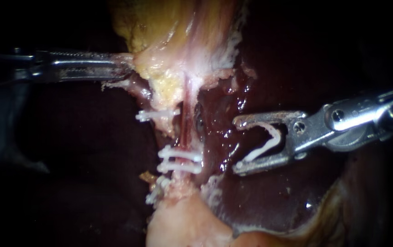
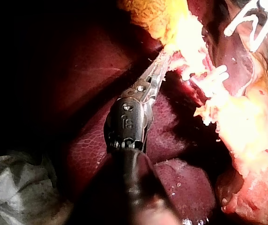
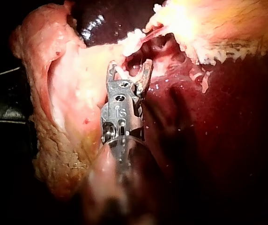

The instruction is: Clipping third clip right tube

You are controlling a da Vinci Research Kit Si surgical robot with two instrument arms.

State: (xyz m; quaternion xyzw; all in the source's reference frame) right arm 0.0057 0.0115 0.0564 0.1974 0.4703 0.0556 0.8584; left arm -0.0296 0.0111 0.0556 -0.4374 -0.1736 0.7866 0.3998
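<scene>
A thin reddish tube runs down between the yellow-pale gallbladder tissue and a pale lump below. Two white clips cross it low down. My right instrument hangs to the tube's right over the liver, apart from it. Its jaws stand wide, holding an open white clip that touches both; the same clip shows in the left wrist view. My left instrument is shut on the pale tissue edge at upper left, also seen gripping the pale tissue. In the right wrist view, my right instrument points at the tube area.
Another white clip lies left of the tube higher up, and one more clip sits lower left. Dark wet liver fills the right and bottom. White gauze lies beside the left shaft.
</scene>
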